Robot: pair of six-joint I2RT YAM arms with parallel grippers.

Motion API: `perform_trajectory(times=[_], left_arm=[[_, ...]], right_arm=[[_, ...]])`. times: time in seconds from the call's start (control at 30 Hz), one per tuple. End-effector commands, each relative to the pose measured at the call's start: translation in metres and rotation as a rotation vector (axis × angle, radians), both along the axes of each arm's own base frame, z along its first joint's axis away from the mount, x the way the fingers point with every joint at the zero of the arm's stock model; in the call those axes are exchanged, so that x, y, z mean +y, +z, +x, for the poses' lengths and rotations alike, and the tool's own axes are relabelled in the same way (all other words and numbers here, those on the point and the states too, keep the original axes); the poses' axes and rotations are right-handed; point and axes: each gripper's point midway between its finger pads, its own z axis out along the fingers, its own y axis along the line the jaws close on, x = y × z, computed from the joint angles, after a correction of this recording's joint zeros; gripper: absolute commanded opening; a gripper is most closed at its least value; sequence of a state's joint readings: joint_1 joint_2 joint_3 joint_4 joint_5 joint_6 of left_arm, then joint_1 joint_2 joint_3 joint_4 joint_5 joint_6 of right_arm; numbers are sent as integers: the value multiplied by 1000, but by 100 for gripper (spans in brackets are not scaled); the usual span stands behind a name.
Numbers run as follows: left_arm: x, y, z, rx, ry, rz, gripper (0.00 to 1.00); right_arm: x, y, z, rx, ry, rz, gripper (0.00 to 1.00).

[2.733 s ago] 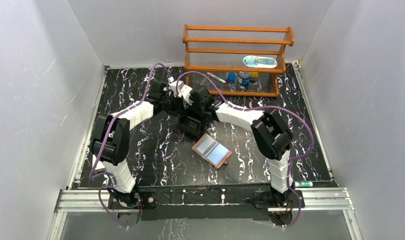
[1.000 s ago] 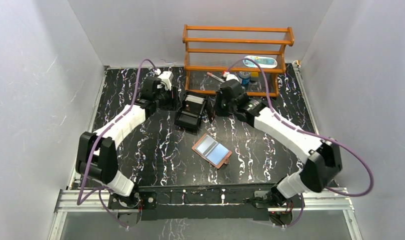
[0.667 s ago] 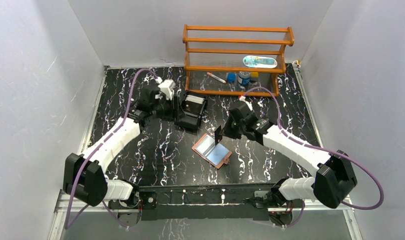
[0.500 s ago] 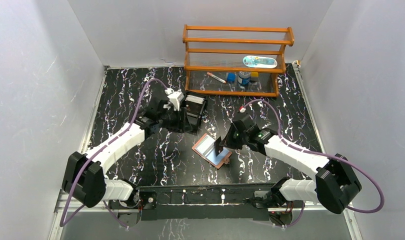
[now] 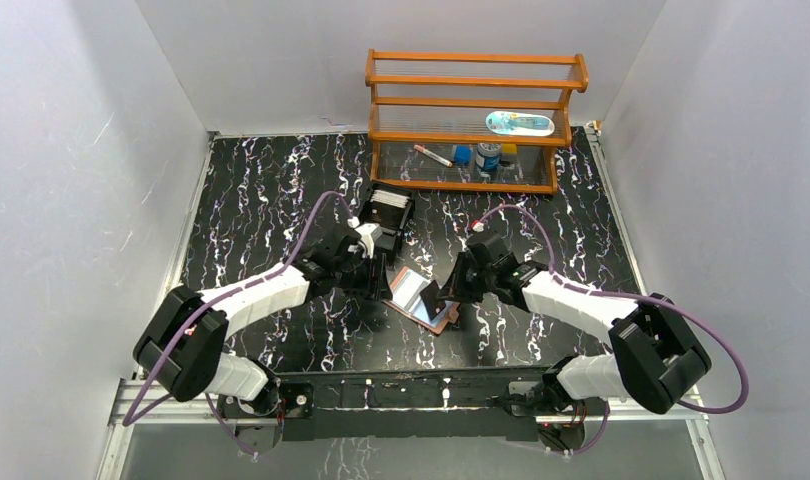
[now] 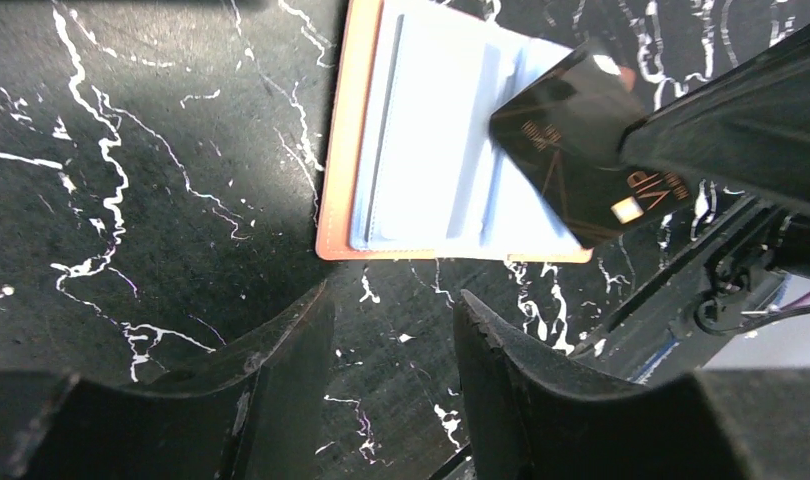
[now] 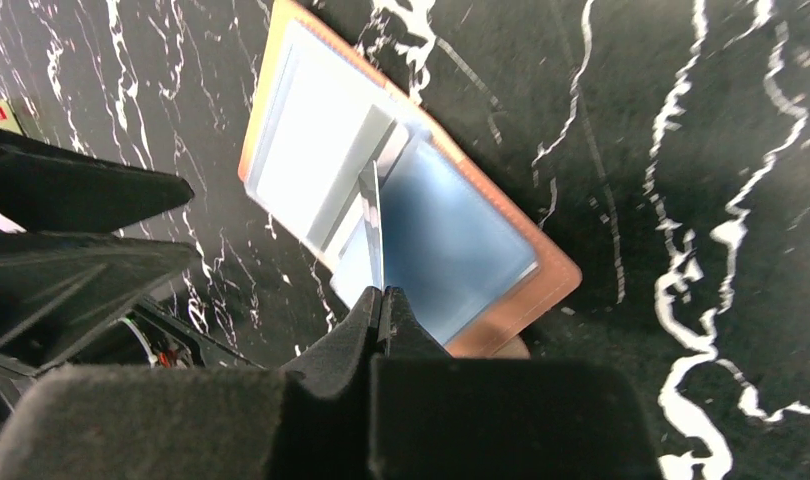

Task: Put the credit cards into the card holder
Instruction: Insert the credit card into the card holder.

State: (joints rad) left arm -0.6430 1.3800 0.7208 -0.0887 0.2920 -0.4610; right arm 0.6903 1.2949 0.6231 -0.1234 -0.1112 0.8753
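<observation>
One dark card (image 6: 581, 160), pinched by right claw (image 7: 381, 295), angles over open card holder (image 6: 421, 130); left claw (image 6: 391, 300) spread.

Left arm (image 5: 256, 292) and right arm (image 5: 571, 298): white link shells, black joint housings, purple cable (image 5: 516, 208) looped along each, black tapered gripper fingers (image 6: 281, 370), serrated inner edges.

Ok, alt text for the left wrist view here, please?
A black card, pinched by the right gripper, is angled with one corner over the pale blue inside of an open tan card holder lying on a black marbled table. The left gripper, open and empty, fills the bottom edge.
</observation>
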Motion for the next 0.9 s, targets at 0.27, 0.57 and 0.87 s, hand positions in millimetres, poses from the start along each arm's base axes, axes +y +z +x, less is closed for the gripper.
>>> perform_trajectory(times=[0.27,0.57,0.87], left_arm=[[-12,-24,6,-29,-10,35,40],[-35,-37,-18,25,-71,14,28],[-58,-25,-34,40,-70,-31,29]], right_arm=[[-10,-1,16,-12,53,100,0],[-12,-2,14,4,-61,173,0],[-19,4,16,-86,-96,206,0]])
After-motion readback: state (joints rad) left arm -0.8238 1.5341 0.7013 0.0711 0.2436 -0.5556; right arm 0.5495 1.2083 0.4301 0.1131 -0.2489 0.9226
